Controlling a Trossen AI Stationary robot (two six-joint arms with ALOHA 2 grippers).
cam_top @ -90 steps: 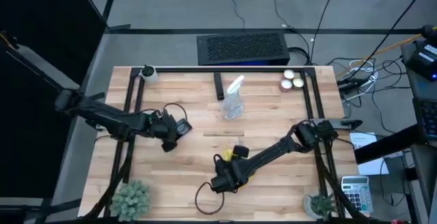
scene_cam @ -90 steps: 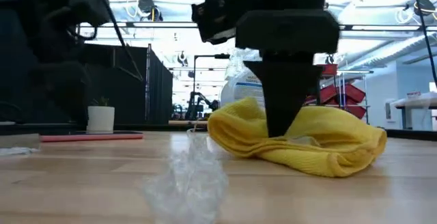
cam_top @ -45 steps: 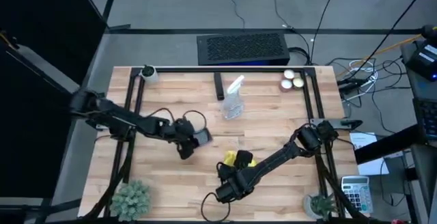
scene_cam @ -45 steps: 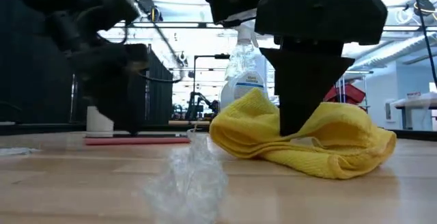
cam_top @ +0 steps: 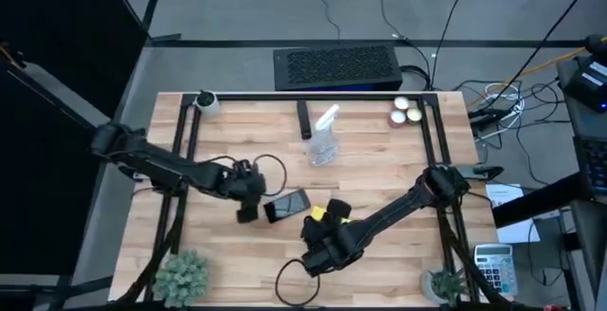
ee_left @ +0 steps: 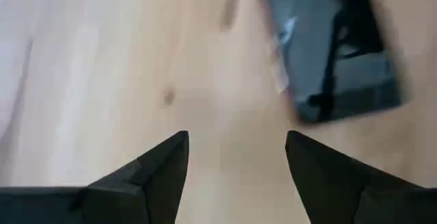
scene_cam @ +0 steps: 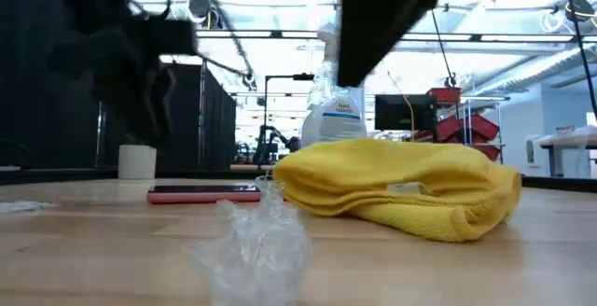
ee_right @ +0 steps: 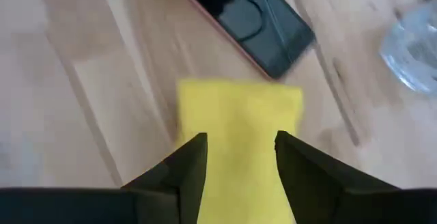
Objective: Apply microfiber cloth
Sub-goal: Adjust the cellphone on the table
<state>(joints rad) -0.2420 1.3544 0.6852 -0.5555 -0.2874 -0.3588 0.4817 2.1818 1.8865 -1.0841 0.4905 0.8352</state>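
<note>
Cloth [scene_cam: 401, 187] freed; phone [cam_top: 287, 204] laid just left of it.
Right gripper [ee_right: 240, 157] lifted open above; left gripper [ee_left: 235, 157] open, backing off. Wiping is next.

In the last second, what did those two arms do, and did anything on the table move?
The left gripper carried the phone toward the table's middle and set it down beside the cloth; its jaws now stand open and empty just off the phone. The right gripper, pressing on the cloth a second ago, has lifted off it, jaws open above it. The cloth settled flatter. The spray bottle stayed put.
</note>
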